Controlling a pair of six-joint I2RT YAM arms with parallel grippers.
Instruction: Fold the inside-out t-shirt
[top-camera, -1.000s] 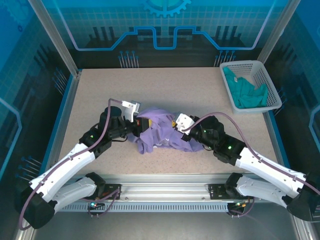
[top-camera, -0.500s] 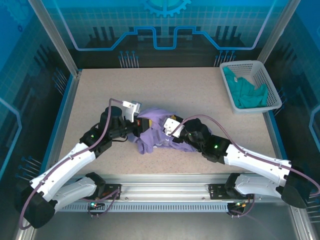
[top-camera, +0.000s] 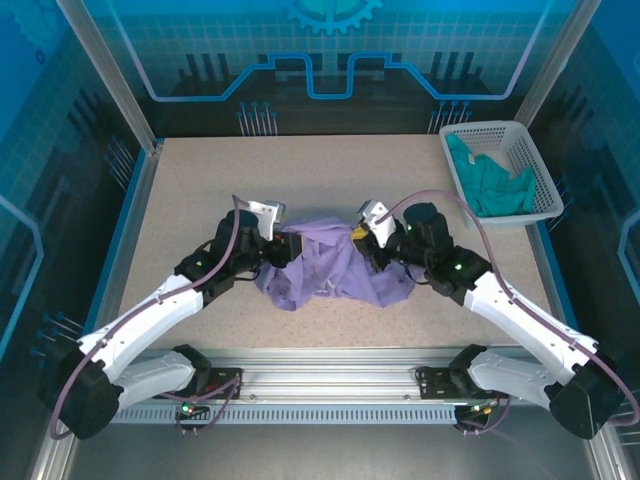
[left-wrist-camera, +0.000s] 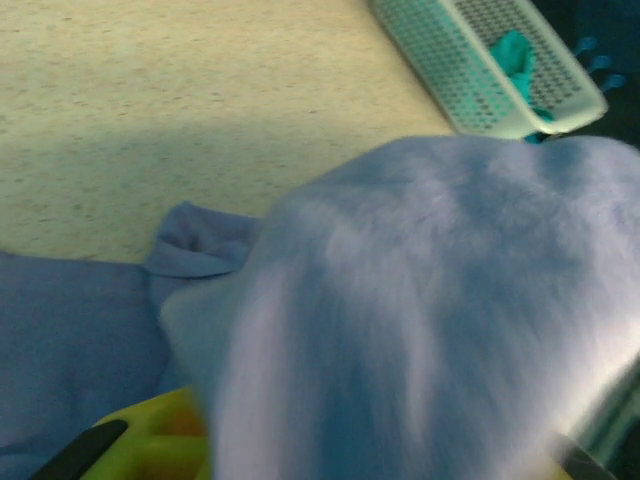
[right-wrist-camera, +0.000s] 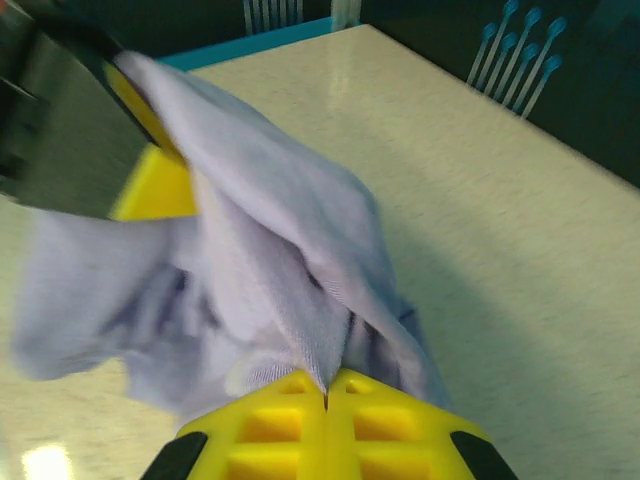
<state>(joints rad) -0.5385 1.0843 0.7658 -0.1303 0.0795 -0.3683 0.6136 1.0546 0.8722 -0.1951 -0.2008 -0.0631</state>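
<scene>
While my right pincer (right-wrist-camera: 325, 398) pinches the wrinkly lavender fabric t-shirt (right-wrist-camera: 270, 230), I cannot tell about my left pincer (top-camera: 286, 247).

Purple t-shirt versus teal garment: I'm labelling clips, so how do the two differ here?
Colour: the t-shirt is lavender-purple, the teal garment is green-blue. Place: the t-shirt lies bunched on the table; the teal garment sits in the white basket at the far right. Grip: the right gripper pinches the t-shirt; no gripper touches the teal garment. Both are crumpled fabric.
</scene>
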